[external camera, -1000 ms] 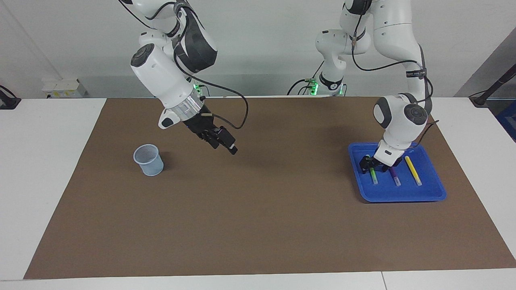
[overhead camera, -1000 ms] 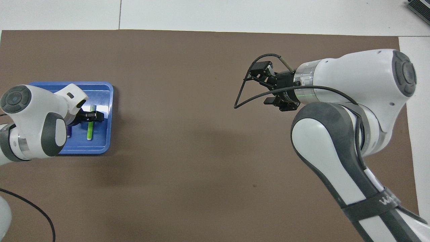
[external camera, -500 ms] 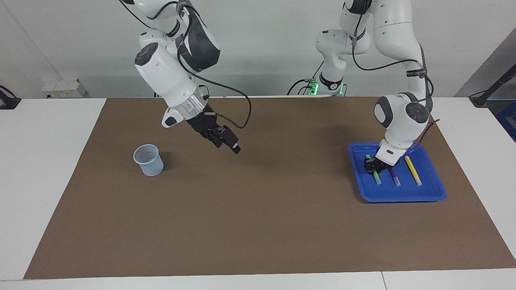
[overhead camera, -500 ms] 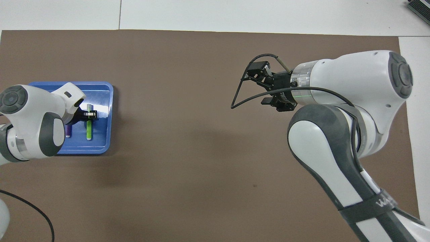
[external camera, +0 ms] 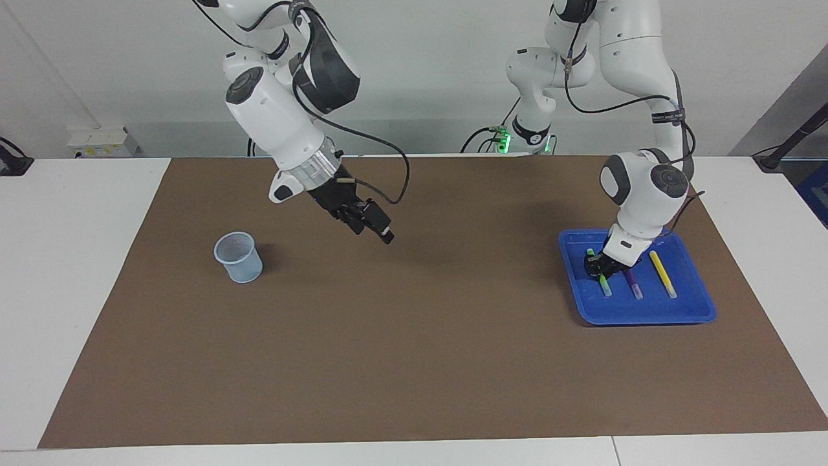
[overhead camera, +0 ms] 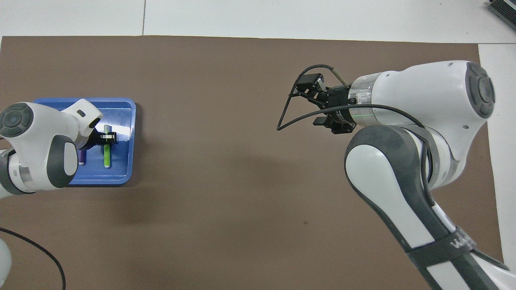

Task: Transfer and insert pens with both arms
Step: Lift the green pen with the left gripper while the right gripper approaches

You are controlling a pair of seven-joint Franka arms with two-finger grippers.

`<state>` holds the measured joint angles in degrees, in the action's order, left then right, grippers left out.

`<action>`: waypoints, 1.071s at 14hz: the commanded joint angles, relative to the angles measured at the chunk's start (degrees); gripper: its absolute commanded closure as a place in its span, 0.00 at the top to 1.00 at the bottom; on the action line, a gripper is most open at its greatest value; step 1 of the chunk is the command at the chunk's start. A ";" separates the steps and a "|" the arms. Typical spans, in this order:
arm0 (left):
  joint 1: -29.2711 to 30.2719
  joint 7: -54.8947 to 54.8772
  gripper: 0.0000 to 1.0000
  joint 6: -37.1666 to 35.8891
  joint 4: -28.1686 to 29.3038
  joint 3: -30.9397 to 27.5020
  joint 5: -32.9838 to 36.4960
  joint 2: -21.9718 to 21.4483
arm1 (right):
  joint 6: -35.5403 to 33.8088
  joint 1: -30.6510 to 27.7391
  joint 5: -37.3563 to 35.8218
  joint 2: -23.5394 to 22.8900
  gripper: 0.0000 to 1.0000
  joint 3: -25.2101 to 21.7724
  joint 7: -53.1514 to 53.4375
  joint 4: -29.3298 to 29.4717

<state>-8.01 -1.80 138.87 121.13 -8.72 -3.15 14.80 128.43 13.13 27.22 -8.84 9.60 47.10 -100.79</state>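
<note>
Facing view: a brown mat (external camera: pixel 414 362) covered most of the white table (external camera: pixel 77 272), with two white Franka arms reaching in from the top of the frame. The right arm (external camera: pixel 278 129), at upper left, held its right gripper (external camera: pixel 378 230) up in the air over bare mat near the frame's centre, fingers spread wide and holding nothing, apparently waiting to take a handover. Compared with a second earlier, it had drifted slightly toward the centre and its wrist sat a little higher.

At the right of the frame, the left arm (external camera: pixel 640 188) bent straight down into the blue tray (external camera: pixel 702 310), where all three pens lay side by side, their pale ends pointing to the lower edge. The left gripper (external camera: pixel 596 266) was closed on the green pen (external camera: pixel 604 283), gripping it near its upper end; a second earlier its fingers stood open astride that pen. The pen looked to be resting on the tray floor, not yet lifted. The purple pen (external camera: pixel 633 283) and the yellow pen (external camera: pixel 662 273) lay untouched beside it, in the same places as before.

At centre left, the small pale-blue mesh cup (external camera: pixel 239 257) stood upright on the mat, well apart from the tray, likely the target for insertion. It had not moved.
</note>
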 commanded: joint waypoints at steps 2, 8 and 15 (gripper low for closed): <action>-1.31 1.63 0.00 -2.34 -2.27 0.11 -1.76 0.59 | 1.13 2.51 1.52 1.54 1.00 0.07 0.62 -1.61; -1.48 8.55 0.00 -17.22 -11.44 0.02 -2.74 -3.01 | 0.60 3.39 1.52 2.34 1.00 0.07 0.35 -3.01; -1.66 23.54 0.00 -23.65 -15.30 0.55 -2.82 -5.13 | 0.42 3.48 1.43 2.51 1.00 0.07 0.09 -3.01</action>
<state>-8.85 14.26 117.10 107.06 -7.98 -5.57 10.20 128.60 16.82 27.23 -7.97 9.59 47.32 -102.00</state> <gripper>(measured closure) 0.819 0.000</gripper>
